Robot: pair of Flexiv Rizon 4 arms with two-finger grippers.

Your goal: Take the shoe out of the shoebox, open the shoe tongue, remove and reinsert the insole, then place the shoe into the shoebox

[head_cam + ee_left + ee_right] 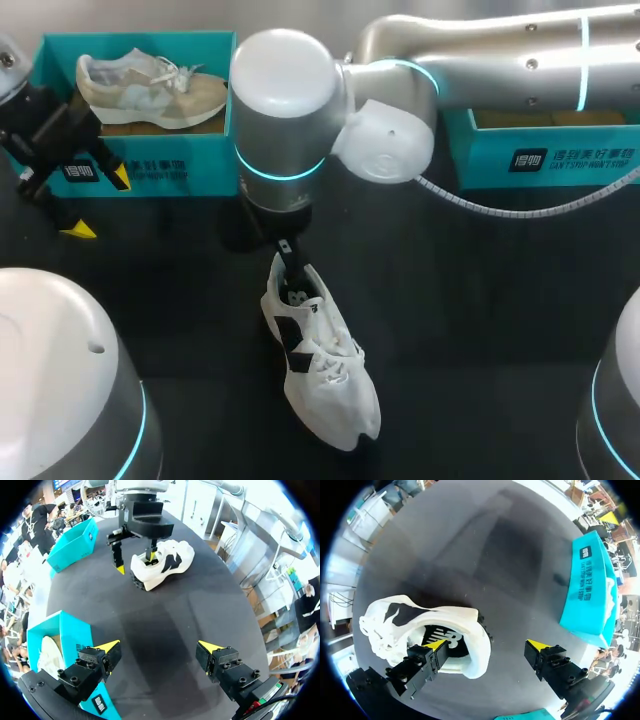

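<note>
Black table: white shoe, teal shoeboxes

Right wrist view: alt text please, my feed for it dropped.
The open right gripper straddles the heel of a white shoe lying on the black table, one finger in its opening, the other outside. A teal shoebox stands beyond the outer finger.

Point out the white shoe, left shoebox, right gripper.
white shoe (pixel 330 368), head view, on the laces.
left shoebox (pixel 205 165), head view, on its front wall.
right gripper (pixel 486 644), right wrist view, midway between its yellow tips.
</note>
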